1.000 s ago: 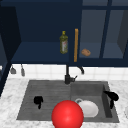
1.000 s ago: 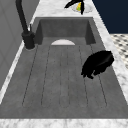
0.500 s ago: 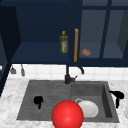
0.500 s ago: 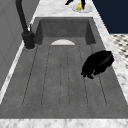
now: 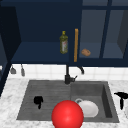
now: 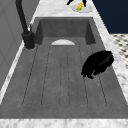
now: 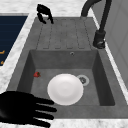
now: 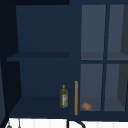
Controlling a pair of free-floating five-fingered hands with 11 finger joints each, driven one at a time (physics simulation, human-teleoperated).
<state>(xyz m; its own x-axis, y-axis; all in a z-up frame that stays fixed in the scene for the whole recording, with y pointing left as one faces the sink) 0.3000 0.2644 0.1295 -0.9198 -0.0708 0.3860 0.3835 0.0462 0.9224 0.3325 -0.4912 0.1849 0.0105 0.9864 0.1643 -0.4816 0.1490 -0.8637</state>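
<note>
My left hand (image 5: pixel 38 100) hovers over the sink's ribbed drainboard (image 5: pixel 47 93), fingers drooping loosely and holding nothing. It is the dark shape near the front rim in the left side view (image 6: pixel 98 63) and far off in the right side view (image 7: pixel 44 10). My right hand (image 5: pixel 121 97) floats past the sink's right end with straight, spread fingers (image 7: pixel 23 109). In the left side view it hangs over a small dish (image 6: pixel 80 7) that carries something yellow. A white plate (image 7: pixel 65 89) lies in the basin (image 5: pixel 105 100). A big red ball (image 5: pixel 67 115) fills the front edge.
A black faucet (image 5: pixel 67 77) stands behind the sink. The open blue cabinet above holds an oil bottle (image 8: pixel 64 96), a small brown lump (image 8: pixel 86 106) and an orange handle (image 8: pixel 76 97). A small red object (image 7: pixel 37 74) lies in the basin near its side wall. Marble counter surrounds the sink.
My right hand has drifted rightward, away from the basin and out over the counter. The left hand, plate and ball have stayed put.
</note>
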